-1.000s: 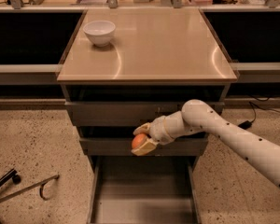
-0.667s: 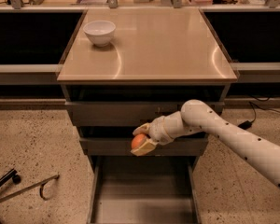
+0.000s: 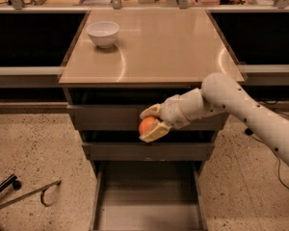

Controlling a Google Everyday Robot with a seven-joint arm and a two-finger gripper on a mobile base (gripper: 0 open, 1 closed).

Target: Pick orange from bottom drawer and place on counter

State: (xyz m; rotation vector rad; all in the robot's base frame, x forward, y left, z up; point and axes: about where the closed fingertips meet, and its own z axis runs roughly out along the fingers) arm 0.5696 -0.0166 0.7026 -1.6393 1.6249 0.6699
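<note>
**— Where are you in the job?**

— Nearest the camera, the bottom drawer (image 3: 147, 211) stands pulled out, and the part of its grey floor I can see is bare. Above it, in front of the two shallower drawer fronts (image 3: 106, 118), my gripper (image 3: 148, 125) is clamped on the orange (image 3: 145, 125), with one finger over it and one under. The fruit hangs in the air, clear of the drawer and below the front edge of the counter (image 3: 168, 47).

**— So which step is that?**

— I judge the pick done and the carry in hand. The placing is not yet made.

**— What does the next move ask of you?**

— I should rise past the counter's front edge, then reach forward over the tan top, lower and let go. I would aim for the bare middle, well apart from the white bowl (image 3: 103, 33) at the far left corner. A gentle set-down matters, since I expect it could roll.

**— Which way does the orange point?**

— It is round, so it has no long axis. No stem shows, so I cannot tell which way it faces.
</note>
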